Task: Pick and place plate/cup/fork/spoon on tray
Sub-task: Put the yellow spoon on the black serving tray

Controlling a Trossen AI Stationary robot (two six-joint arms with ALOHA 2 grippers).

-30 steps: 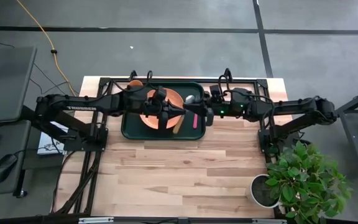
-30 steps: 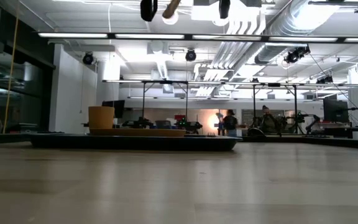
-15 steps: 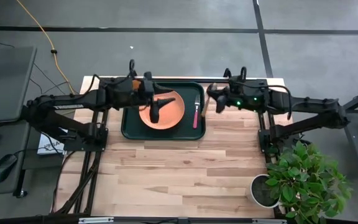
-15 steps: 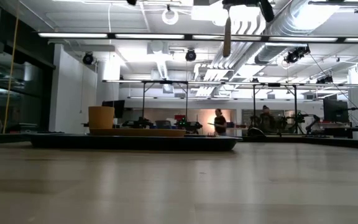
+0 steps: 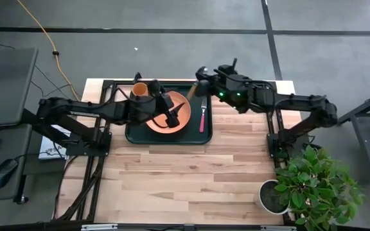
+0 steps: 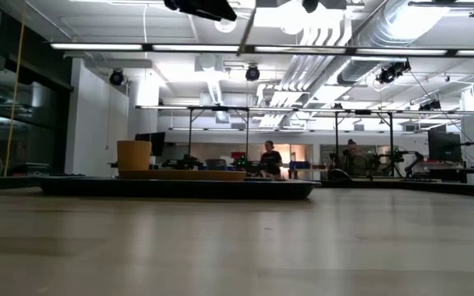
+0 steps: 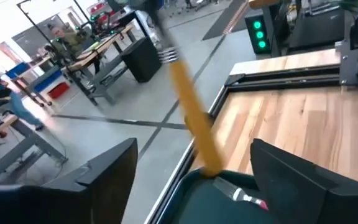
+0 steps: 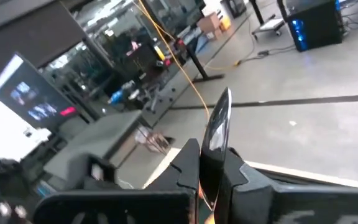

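Overhead, the right gripper (image 5: 201, 76) hangs above the twelve-o'clock rim of the dark green rectangular tray (image 5: 132, 132), its fingers clamped on the orange-handled metal spoon (image 8: 217, 127), whose shiny bowl juts out past the pads, probably so it can be lowered handle-first beside the other cutlery. On the tray, the pink-handled fork (image 5: 202, 114) already lies along the three-o'clock side, the round orange plate (image 5: 184, 112) sits in the middle and the small orange cup (image 5: 139, 89) stands at ten o'clock. Meanwhile the left gripper (image 5: 171, 114) hovers over the plate, fingers apart and empty.
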